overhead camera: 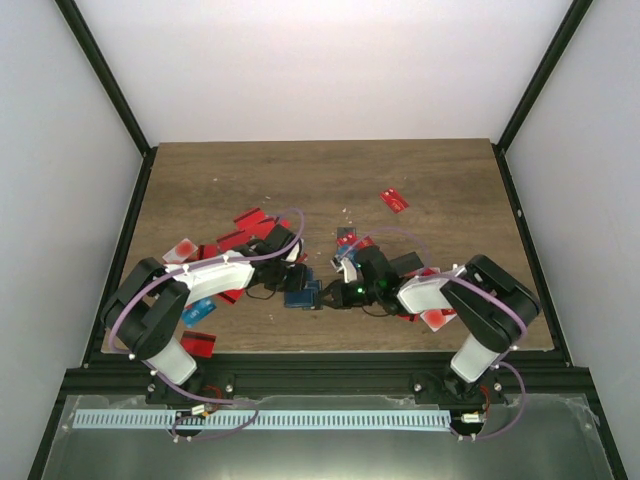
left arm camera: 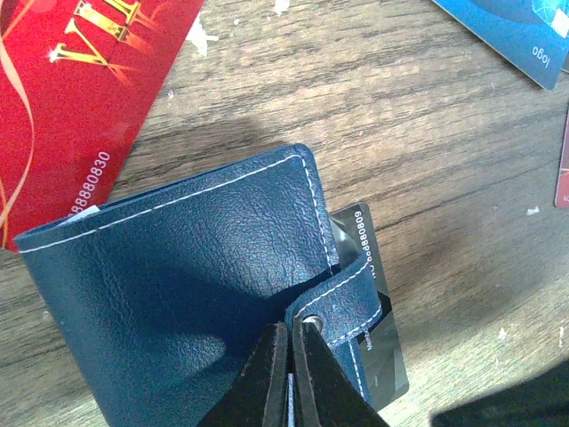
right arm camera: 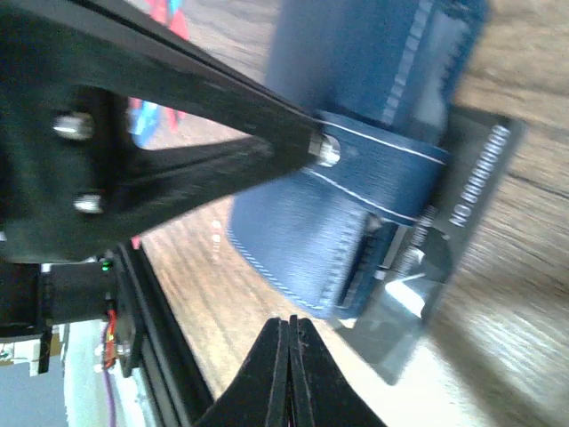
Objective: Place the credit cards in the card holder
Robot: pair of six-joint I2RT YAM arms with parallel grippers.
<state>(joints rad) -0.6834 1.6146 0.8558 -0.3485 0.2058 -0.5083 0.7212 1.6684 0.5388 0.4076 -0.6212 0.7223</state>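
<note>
Near the front of the table (overhead camera: 450,180) lies the blue card holder (left arm camera: 196,267), soft and bendy, with a stiff dark card (left arm camera: 378,356) poking out under its strap (left arm camera: 351,298). The left gripper (left arm camera: 292,327) is squeezed shut, tips on the strap. The right gripper (right arm camera: 289,322) is shut too, holding nothing, beside the card. That thin, slippery card looks best pushed by its edge.

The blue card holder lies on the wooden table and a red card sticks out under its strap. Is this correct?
No. The card sticking out under the strap of the card holder is black, not red; the left wrist view shows it. The rest is right.
</note>
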